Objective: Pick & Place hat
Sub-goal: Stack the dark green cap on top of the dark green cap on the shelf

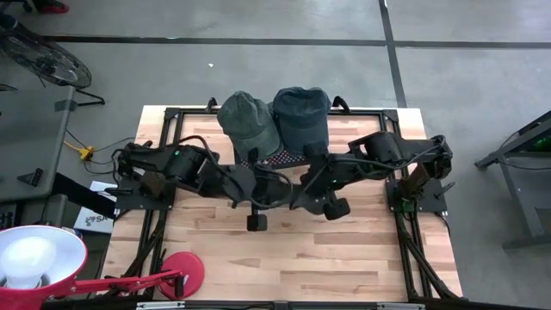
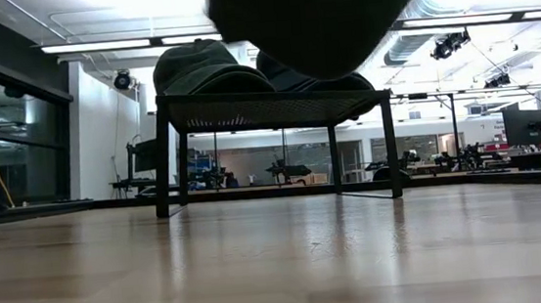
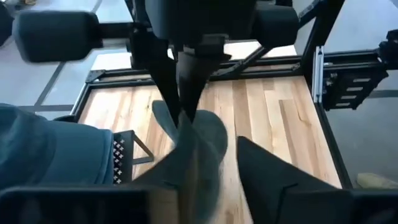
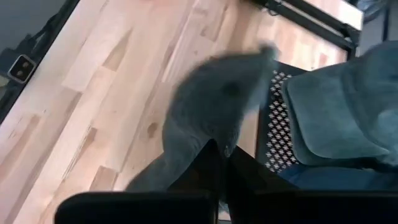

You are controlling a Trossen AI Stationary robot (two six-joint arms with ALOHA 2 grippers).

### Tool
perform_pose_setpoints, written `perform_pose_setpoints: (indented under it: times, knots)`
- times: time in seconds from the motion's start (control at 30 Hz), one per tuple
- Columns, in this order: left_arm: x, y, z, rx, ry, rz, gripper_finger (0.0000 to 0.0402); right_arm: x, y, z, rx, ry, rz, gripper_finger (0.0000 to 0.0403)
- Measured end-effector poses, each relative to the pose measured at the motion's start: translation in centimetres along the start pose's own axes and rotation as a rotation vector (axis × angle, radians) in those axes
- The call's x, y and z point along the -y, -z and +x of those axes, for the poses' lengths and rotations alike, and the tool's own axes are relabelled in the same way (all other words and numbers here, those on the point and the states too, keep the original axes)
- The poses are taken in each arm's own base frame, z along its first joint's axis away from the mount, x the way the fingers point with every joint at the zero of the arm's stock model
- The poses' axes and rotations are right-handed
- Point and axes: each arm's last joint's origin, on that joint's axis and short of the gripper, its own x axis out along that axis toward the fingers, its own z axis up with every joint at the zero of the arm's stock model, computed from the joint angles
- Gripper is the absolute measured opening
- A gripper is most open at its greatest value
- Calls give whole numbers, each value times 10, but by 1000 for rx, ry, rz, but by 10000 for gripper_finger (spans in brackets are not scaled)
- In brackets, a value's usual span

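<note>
A grey-green hat [image 3: 194,134] hangs in the air between both arms over the middle of the table. It is the blurred grey shape [image 4: 217,99] in the right wrist view and the dark mass [image 2: 322,10] at the top of the low view. My right gripper [image 4: 217,158] is shut on it. My left gripper [image 3: 202,152] is open, beside the hat's upper part. One of its fingers [image 3: 267,177] stands apart from the cloth and the other is hidden behind it. A green hat [image 1: 247,123] and a blue hat [image 1: 301,116] rest on a black mesh rack [image 1: 284,159]. My right gripper pinches the grey-green hat between its two fingers [image 3: 186,93] at its upper edge [image 3: 186,118], coming from above and pointing down. The hat hangs slack below the fingers, lifted clear of the table. My left gripper: I cannot tell whether its hidden finger touches the cloth.
The mesh rack [image 2: 276,97] stands on thin legs at the far side of the table, between the frame's black rails [image 1: 405,215]. A red lamp base [image 1: 181,269] sits at the near left corner, with its white shade [image 1: 34,258] off the table. Bare wood [image 1: 293,258] lies near the front edge.
</note>
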Motion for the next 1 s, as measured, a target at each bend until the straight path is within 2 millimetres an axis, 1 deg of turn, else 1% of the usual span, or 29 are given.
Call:
perform_pose_setpoints:
  times: [0.17, 0.3, 0.43, 0.6, 0.87, 1.0]
  knots:
    - [-3, -1, -7, 8, -4, -4, 166, 3, 3, -12, 33, 43, 28, 1]
    - [-5, 5, -7, -45, -47, 23, 190, 2, 5, -20, 50, 23, 31, 0]
    - [-10, 6, -6, -49, -115, 25, 197, -1, 8, -30, 69, -7, 23, 0]
    - [-19, 6, -1, -68, -97, 0, 197, -9, 10, -45, 117, -35, 3, 0]
    - [-37, 5, 7, -103, 44, -42, 198, -21, 15, -64, 173, -84, -59, 0]
    - [-41, 2, 9, -86, 110, -62, 198, -23, 15, -66, 176, -87, -72, 0]
